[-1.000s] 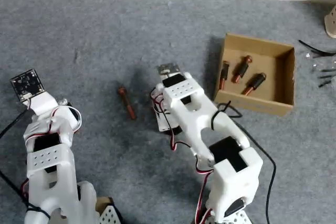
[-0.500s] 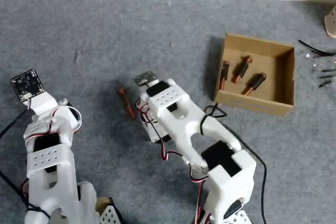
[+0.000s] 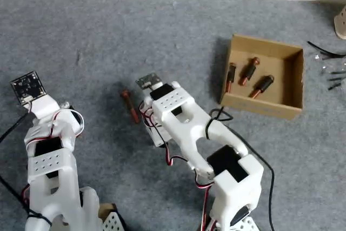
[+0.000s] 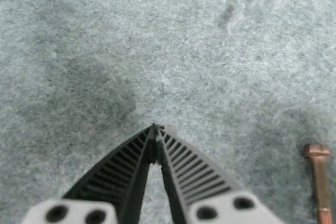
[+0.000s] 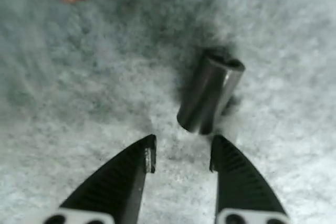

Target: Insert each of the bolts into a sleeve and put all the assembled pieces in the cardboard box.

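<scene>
- Our right gripper point(image 5: 181, 153) hung low over the grey felt-like mat point(image 3: 81, 31) with its jaws spread. The dark sleeve point(image 5: 210, 92) lay on its side just ahead of the fingertips, not yet between them.
- We judged the sleeve to be a short, stiff metal tube, light, smooth and round. It seemed likely to roll or squirt out of a shallow pinch, though the soft mat probably damped any rolling.
- We thought the best hold was across the middle of its barrel, with the pads on opposite sides and the open end left free for the bolt.
- The loose bolt point(image 3: 130, 106) lay flat on the mat just beside our right arm, between the two arms. It was copper-coloured and rigid, with a wider head. We judged the shank near the head the sensible grip, leaving the tip free to enter.
- Our left gripper point(image 4: 156, 129) was pressed together on nothing, above bare mat with the bolt off to one side.
- The cardboard box point(image 3: 263, 111) held three assembled pieces point(image 3: 249, 71), well apart from the bolt.
</scene>
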